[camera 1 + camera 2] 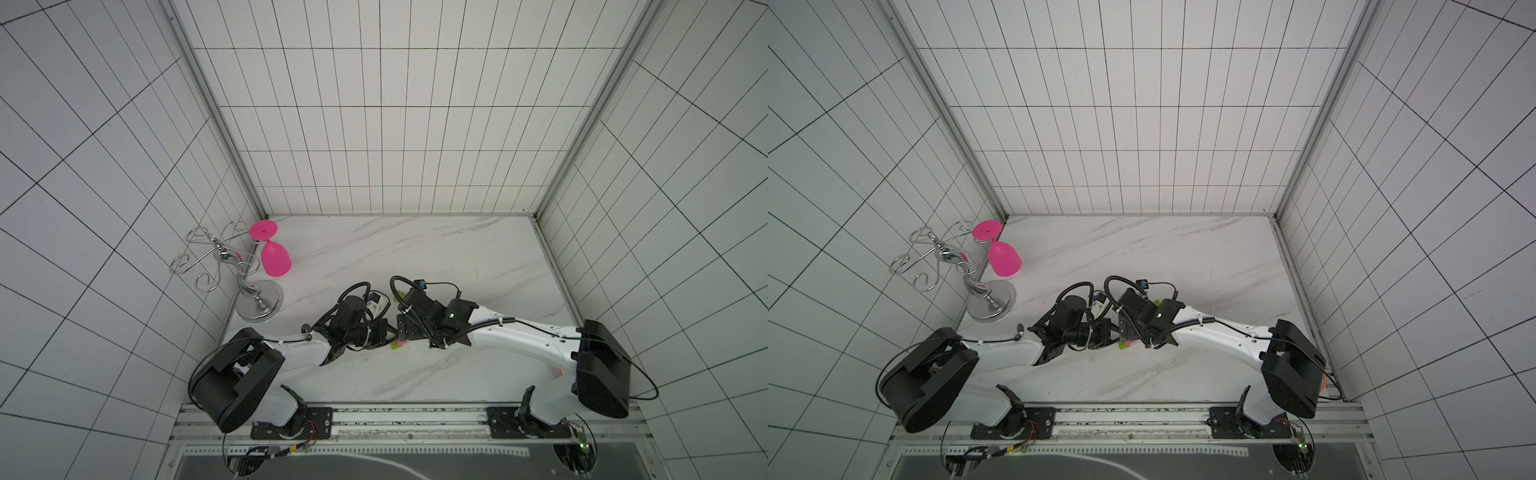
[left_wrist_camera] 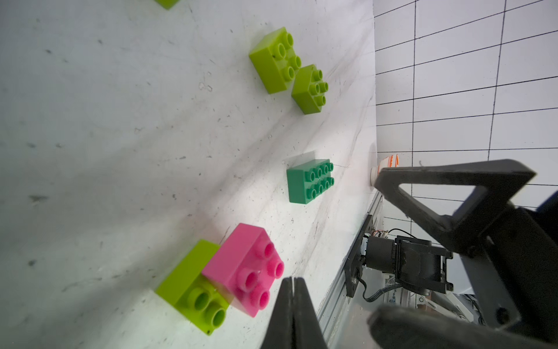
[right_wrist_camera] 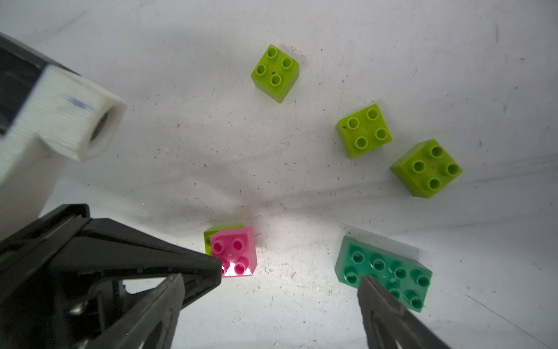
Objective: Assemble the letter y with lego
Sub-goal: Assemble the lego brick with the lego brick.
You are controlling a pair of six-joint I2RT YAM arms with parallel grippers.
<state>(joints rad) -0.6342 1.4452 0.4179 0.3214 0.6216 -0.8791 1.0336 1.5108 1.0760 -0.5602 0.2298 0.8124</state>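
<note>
Low over the lego [image 3: 233,253], the right claw [image 3: 271,291] tilts down spread, facing the left claw [image 2: 293,302], pressed together.

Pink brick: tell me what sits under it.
A lime-green brick lies under the pink brick, offset so two of its studs show. The pink brick covers its other studs; whether the two are fully pressed together cannot be seen.
</note>
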